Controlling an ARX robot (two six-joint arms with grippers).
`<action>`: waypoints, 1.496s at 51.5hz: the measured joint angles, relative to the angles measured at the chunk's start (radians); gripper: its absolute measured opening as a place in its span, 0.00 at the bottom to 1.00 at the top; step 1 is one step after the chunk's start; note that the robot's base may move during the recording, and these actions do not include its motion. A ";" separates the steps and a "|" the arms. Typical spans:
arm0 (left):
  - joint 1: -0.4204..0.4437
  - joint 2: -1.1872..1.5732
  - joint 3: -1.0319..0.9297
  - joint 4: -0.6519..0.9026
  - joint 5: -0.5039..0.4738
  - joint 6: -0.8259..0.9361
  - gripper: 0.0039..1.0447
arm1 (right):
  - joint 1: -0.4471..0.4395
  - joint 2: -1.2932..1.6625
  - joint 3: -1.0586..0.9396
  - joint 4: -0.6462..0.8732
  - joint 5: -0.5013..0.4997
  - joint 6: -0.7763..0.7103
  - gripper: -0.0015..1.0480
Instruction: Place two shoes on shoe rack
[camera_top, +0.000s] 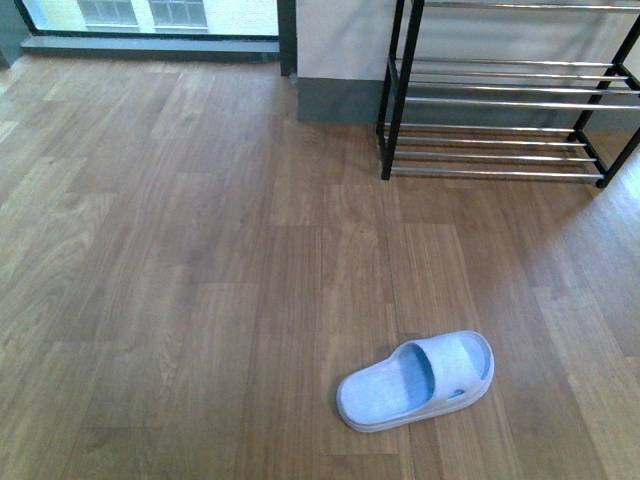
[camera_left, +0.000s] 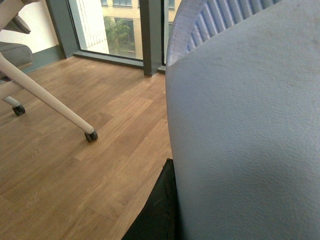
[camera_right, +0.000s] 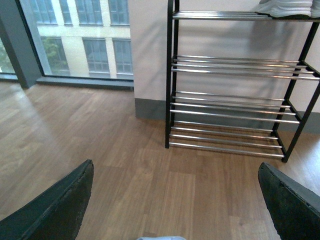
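Slippers are the shoes in play here, pale blue-white rubber slides. The floor slipper (camera_top: 415, 382) lies sole-down on the wooden floor (camera_top: 180, 300), well apart from the shoe rack (camera_top: 500, 100), which stands against the wall. The held slipper (camera_left: 250, 130) fills the left wrist view, raised off the floor. The left pincer (camera_left: 172, 205) looks clenched on it, though only one dark finger (camera_left: 157, 215) shows, pressed to its side. The right pincer (camera_right: 175, 165) is released and empty, fingers spread wide, facing the rack with a sliver of the floor slipper below it. A pale object (camera_right: 285, 7) sits on the top shelf, cropped, so I cannot tell what it is.

The slides should be light, springy rather than stiff, and fairly grippy. The arched strap or the thick side of the sole looks the best hold. On the thin rods, the sole ought to lie across several of them so it does not tip through.
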 joint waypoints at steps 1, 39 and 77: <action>0.000 0.000 0.000 0.000 0.000 0.000 0.02 | 0.000 0.000 0.000 0.000 0.000 0.000 0.91; 0.000 0.000 0.000 0.000 0.003 0.000 0.02 | 0.087 2.118 0.562 0.599 0.070 0.388 0.91; 0.000 0.000 0.000 0.000 0.003 0.000 0.02 | 0.134 2.748 1.014 0.599 0.175 0.483 0.91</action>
